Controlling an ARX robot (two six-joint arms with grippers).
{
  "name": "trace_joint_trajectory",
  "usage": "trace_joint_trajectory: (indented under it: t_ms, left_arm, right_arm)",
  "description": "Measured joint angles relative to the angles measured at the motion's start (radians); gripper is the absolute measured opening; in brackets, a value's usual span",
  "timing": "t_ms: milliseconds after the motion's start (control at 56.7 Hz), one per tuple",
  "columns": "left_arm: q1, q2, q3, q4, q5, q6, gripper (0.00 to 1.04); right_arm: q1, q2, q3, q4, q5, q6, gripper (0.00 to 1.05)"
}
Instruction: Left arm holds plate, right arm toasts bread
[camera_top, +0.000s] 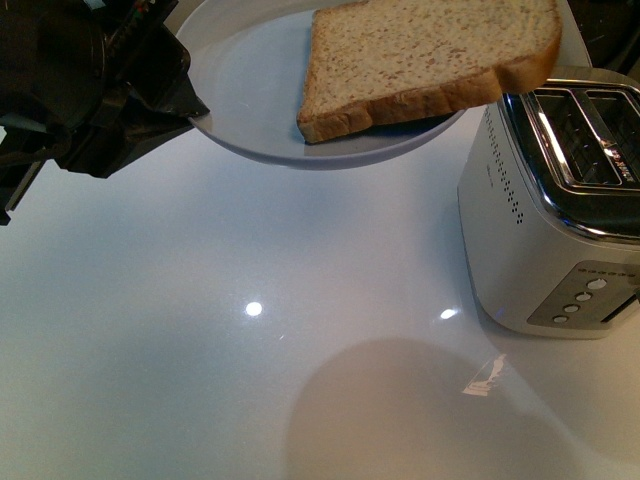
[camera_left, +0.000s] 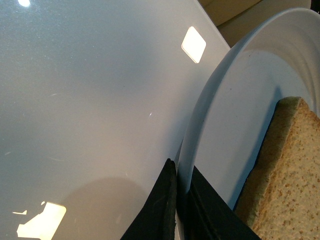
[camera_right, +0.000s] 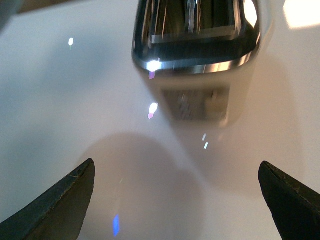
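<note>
My left gripper (camera_left: 182, 171) pinches the rim of the pale plate (camera_top: 250, 90), upper front view. On it lies a speckled, golden-crusted wholemeal bread slice (camera_top: 420, 55). My right gripper (camera_right: 176, 167) gapes wide.

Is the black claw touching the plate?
Touching. The left wrist view shows the left gripper with one dark jaw on each side of the plate, pressed against its rim.

A kitchen-like setup, more test bench than home; a glossy white tabletop (camera_top: 200, 400) mirrors overhead lights; a white two-slot toaster with chrome top and round buttons (camera_top: 540, 230) stands on it; a speckled brown bread slice (camera_top: 430, 60) lies on a round pale blue-grey plate (camera_top: 250, 90) clamped by the left arm's black gripper (camera_top: 185, 105).
</note>
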Motion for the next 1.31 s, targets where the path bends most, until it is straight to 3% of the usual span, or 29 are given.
trace_joint_trajectory:
  t_ms: [176,406,494,847,1164,1305]
  left_arm:
    - [0.001,0.0,0.0,0.0,-0.003,0.0,0.03]
    - [-0.001,0.0,0.0,0.0,0.002,0.0,0.03]
    - [-0.001,0.0,0.0,0.0,0.0,-0.001,0.03]
    - [-0.001,0.0,0.0,0.0,0.001,0.0,0.03]
    - [-0.001,0.0,0.0,0.0,0.001,0.0,0.03]
    - [-0.001,0.0,0.0,0.0,0.002,0.0,0.03]
  right_arm:
    - [0.098,0.098,0.025,0.026,0.004,0.148,0.96]
    - [0.118,0.383,0.133,0.316,-0.122,0.377,0.96]
    - [0.135,0.488,0.169,0.418,-0.122,0.452,0.96]
    - [0.282,0.916,0.32,0.774,0.0,0.636,0.96]
    - [0.36,1.057,0.363,0.863,0.03,0.696,0.96]
    - [0.387,1.08,0.376,0.868,0.045,0.707,0.73]
